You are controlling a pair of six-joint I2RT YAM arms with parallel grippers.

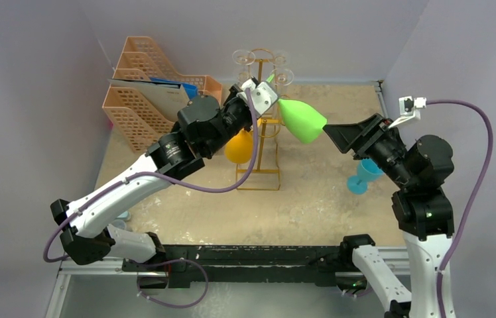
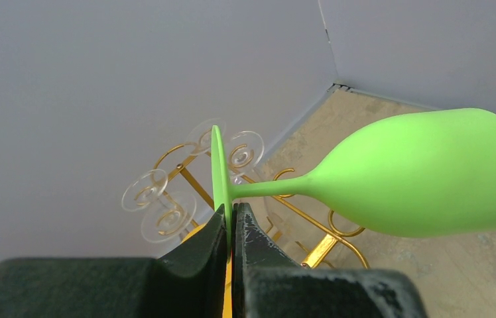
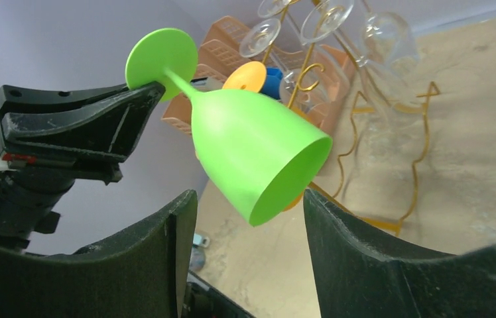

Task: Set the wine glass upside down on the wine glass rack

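My left gripper (image 1: 266, 85) is shut on the foot disc of a green wine glass (image 1: 302, 119) and holds it on its side in the air, bowl pointing right, just right of the gold wire wine glass rack (image 1: 258, 156). In the left wrist view the jaws (image 2: 232, 213) pinch the disc edge-on, and the green wine glass (image 2: 424, 175) stretches right above the rack (image 2: 338, 232). My right gripper (image 1: 330, 129) is open, with its fingertips just short of the bowl's rim. The right wrist view shows the green wine glass (image 3: 252, 152) just ahead of that gripper (image 3: 248, 195).
Several clear glasses (image 1: 258, 59) hang at the top of the rack and an orange glass (image 1: 239, 147) hangs on its left side. A blue glass (image 1: 363, 175) stands on the table under my right arm. A peach lattice organizer (image 1: 139, 99) with papers stands at the back left.
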